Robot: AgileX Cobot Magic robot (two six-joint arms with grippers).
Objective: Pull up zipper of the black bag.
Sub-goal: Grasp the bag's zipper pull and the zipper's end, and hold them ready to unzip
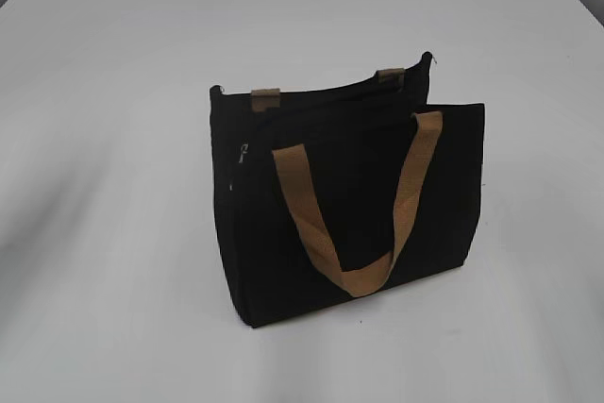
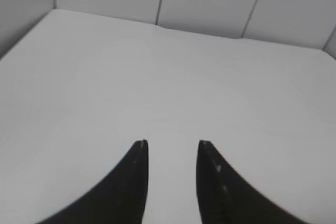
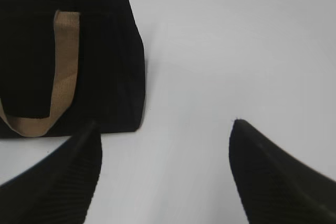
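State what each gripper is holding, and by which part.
Nothing is held. The left gripper and right gripper are both open over bare table, clear of the black bag.

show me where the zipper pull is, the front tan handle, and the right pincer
zipper (image 1: pixel 243 151), exterior view, on the small silvery pull tab at the bag's left edge.
front tan handle (image 1: pixel 363 278), exterior view, bottom of the loop.
right pincer (image 3: pixel 165 132), right wrist view, midway between fingertips.

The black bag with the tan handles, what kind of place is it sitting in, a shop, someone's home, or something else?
Probably a lab or test bench, not a home. The black bag stands alone on a bare white table, plain white panel walls close off the far edge, and both the left gripper and right gripper hang open over it.
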